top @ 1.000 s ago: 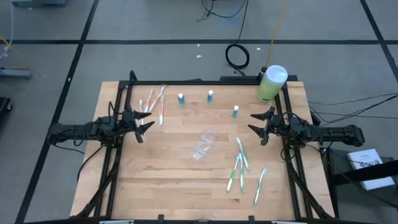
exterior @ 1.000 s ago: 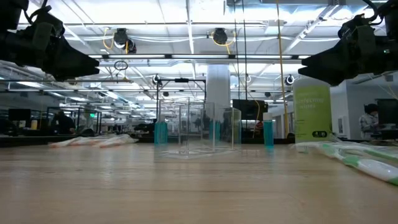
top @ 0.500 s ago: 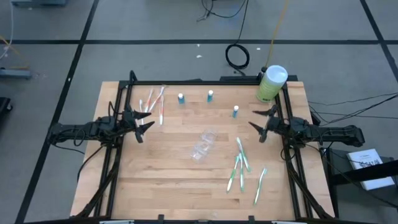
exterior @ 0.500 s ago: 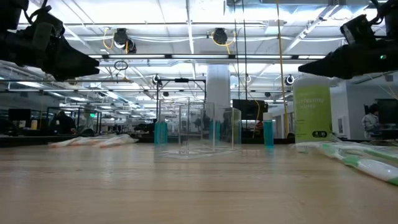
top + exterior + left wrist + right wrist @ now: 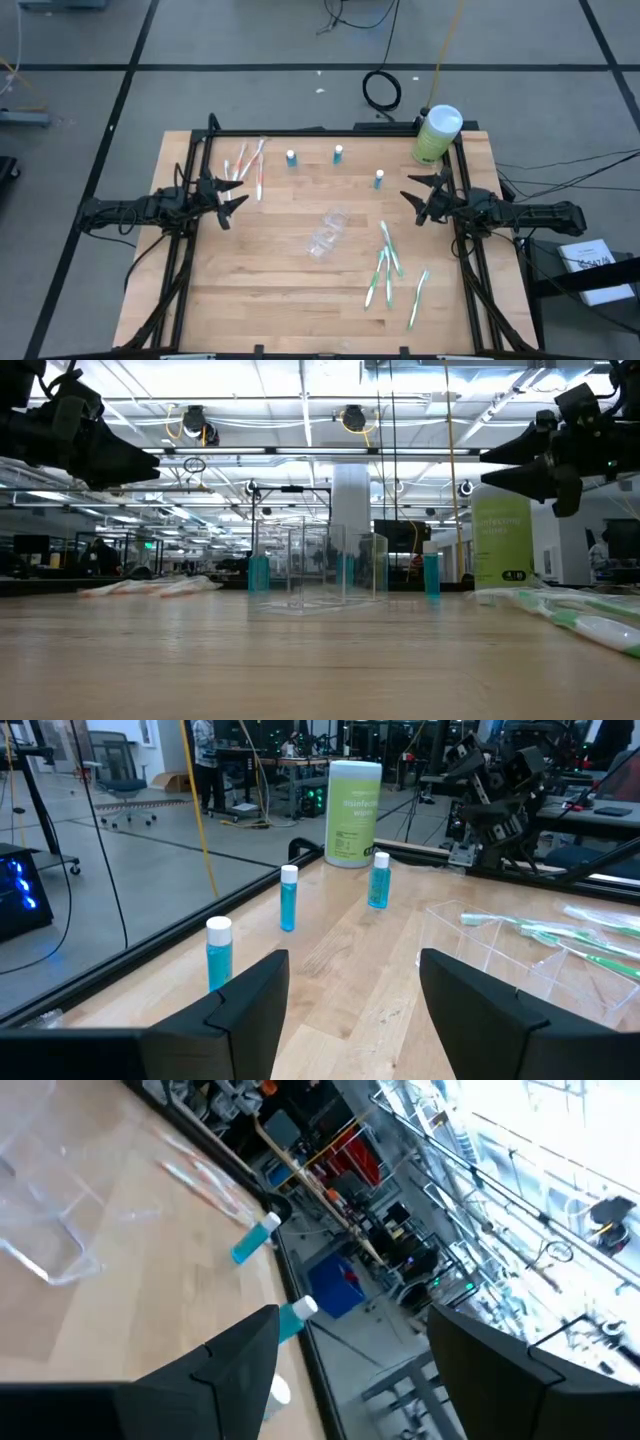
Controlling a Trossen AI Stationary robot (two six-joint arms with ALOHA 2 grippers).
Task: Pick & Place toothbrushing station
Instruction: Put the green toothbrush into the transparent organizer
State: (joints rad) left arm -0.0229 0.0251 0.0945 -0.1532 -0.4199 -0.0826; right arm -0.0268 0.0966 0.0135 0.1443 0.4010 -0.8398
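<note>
Both grippers are seen empty from above: the left gripper (image 5: 232, 203) is parked at the left edge of the pale wooden table (image 5: 290, 270) with its fingers spread apart, and the right gripper (image 5: 417, 198) is held over the right side, fingers spread wide too, nothing pinched. The small clear plastic holder (image 5: 328, 233) is found near the table's middle, well apart from both. Three tiny blue tubes with white caps (image 5: 338, 153) are lined up along the far side, the slim pink-white toothbrushes (image 5: 250, 165) are piled at the far left just beyond the left gripper, and the slim green-white toothbrushes (image 5: 388, 262) are scattered on the right, nearer the front. A big pale-green canister with a white lid (image 5: 437, 134) is stood at the far right corner.

From table height, the clear holder (image 5: 315, 570) is shown upright on the wood, with the blue tubes (image 5: 431, 574) behind it and the canister (image 5: 502, 538) off to the right. Green-white brushes (image 5: 580, 617) are laid flat at the right edge. Both grippers are hung well above the tabletop.

In the left wrist view, the arm's own fingers (image 5: 250, 1010) are seen parted, aimed past the tubes (image 5: 289, 899) toward the canister (image 5: 353, 799); the holder (image 5: 470, 935) and green brushes (image 5: 560, 930) are also caught.

In the right wrist view, the own fingers (image 5: 240, 1365) are spread, tilted over the table, with tubes (image 5: 256, 1241) and part of the holder (image 5: 45, 1230) visible.
</note>
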